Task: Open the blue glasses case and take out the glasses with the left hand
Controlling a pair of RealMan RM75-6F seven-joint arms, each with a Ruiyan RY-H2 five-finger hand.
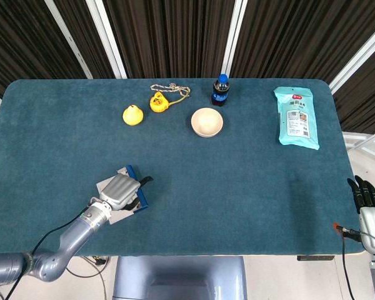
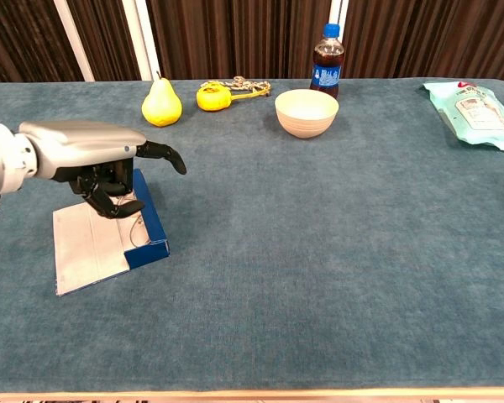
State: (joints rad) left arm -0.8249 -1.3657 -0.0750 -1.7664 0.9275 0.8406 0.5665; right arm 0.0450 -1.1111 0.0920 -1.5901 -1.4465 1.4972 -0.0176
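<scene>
Left hand (image 2: pixel 101 164) hovers with fingers curled into the open blue glasses case (image 2: pixel 109 239) at the surface's near-left; grasp on glasses unclear, so lifting could drag the light case.

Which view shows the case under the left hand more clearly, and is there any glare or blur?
Chest view: sharp and evenly lit, the glasses case lies open beneath the left hand. Head view: the hand covers most of the case; no glare, only soft shadow.
</scene>
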